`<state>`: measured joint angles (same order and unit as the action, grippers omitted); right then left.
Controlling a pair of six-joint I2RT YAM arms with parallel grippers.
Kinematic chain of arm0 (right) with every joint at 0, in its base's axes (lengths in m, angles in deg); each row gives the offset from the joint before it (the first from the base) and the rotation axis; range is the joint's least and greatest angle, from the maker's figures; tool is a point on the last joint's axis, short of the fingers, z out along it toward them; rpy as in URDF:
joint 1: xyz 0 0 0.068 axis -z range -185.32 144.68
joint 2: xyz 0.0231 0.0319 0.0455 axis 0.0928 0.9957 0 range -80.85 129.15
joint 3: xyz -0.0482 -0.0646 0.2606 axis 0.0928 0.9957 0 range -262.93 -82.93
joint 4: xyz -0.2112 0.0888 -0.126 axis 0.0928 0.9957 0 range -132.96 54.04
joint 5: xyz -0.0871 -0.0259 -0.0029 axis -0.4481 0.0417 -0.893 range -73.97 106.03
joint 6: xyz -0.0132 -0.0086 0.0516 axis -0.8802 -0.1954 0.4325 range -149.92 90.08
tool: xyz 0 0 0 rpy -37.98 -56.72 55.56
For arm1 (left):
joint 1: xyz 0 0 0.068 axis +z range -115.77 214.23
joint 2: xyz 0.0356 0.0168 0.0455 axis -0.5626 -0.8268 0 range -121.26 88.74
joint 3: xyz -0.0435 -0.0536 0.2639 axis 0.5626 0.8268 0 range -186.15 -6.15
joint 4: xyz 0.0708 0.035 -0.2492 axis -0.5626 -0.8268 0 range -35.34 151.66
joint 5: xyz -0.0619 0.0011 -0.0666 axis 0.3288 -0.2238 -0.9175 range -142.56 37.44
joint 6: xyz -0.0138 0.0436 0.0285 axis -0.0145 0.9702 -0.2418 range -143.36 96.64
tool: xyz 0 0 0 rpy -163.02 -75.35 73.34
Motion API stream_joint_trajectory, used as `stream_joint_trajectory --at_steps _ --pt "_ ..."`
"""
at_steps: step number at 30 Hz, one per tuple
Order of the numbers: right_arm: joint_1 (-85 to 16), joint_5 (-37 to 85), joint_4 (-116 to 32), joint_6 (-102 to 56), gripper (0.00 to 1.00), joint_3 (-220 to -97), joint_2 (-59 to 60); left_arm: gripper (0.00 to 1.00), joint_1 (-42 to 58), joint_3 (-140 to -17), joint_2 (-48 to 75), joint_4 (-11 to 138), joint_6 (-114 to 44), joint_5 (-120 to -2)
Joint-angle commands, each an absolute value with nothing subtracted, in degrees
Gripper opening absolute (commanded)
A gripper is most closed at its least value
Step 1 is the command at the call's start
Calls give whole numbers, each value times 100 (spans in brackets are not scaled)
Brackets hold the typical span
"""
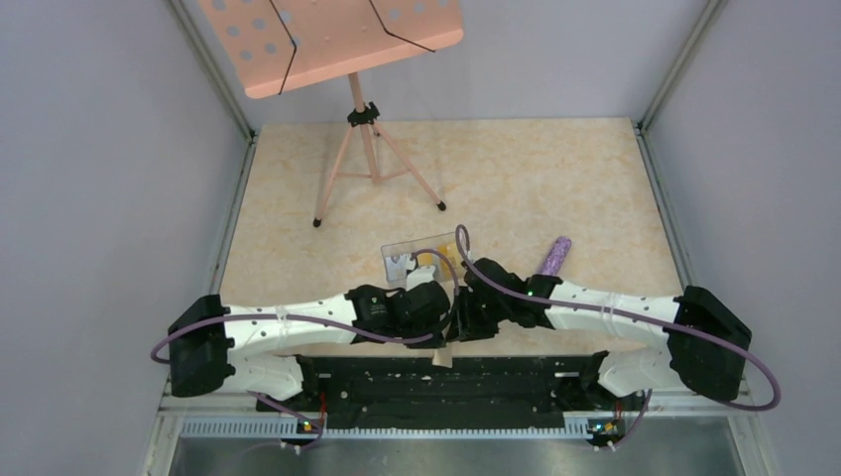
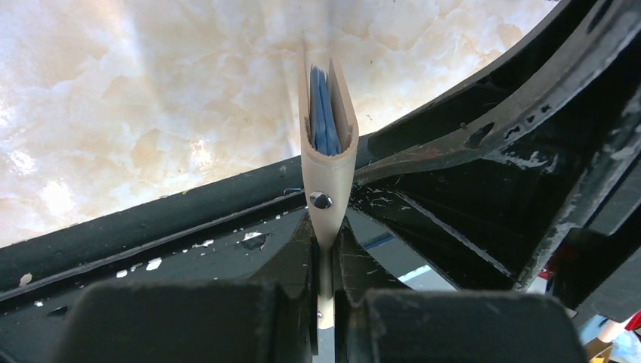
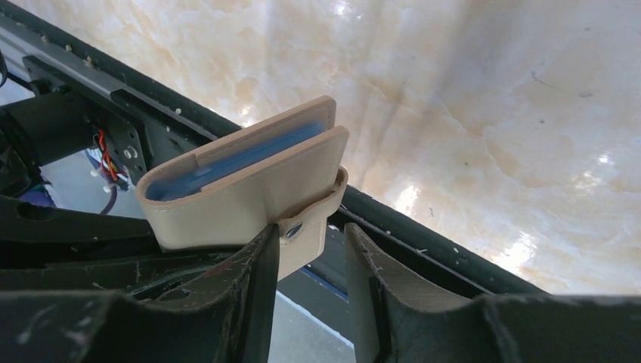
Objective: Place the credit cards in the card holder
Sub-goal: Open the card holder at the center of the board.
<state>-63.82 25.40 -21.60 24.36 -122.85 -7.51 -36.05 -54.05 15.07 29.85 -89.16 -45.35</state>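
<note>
The tan card holder (image 2: 327,162) is held edge-on over the table's near edge, its light blue inside showing between the leaves. My left gripper (image 2: 325,243) is shut on its strap, just below the snap dot (image 2: 320,200). In the right wrist view the card holder (image 3: 249,185) hangs in front of my right gripper (image 3: 310,243), which is open, with the snap strap (image 3: 302,238) between the jaws and against the left finger. In the top view both grippers meet (image 1: 458,319) above a tan corner of the holder (image 1: 442,357). Credit cards (image 1: 437,252) lie in a clear box.
The clear plastic box (image 1: 420,260) sits just beyond the grippers. A purple stick (image 1: 555,256) lies to the right of it. A pink music stand (image 1: 362,129) stands at the back left. The black base rail (image 1: 446,382) runs under the grippers.
</note>
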Motion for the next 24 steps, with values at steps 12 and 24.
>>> stream_joint_trajectory --at_steps 12,24 --pt "-6873 1835 -1346 2489 16 -12114 -505 0 -3617 -5178 2280 3821 -9233 -4209" --pt "-6745 1630 -889 2381 12 -12164 -163 0 -3617 -4811 2717 4048 -9383 -4053"
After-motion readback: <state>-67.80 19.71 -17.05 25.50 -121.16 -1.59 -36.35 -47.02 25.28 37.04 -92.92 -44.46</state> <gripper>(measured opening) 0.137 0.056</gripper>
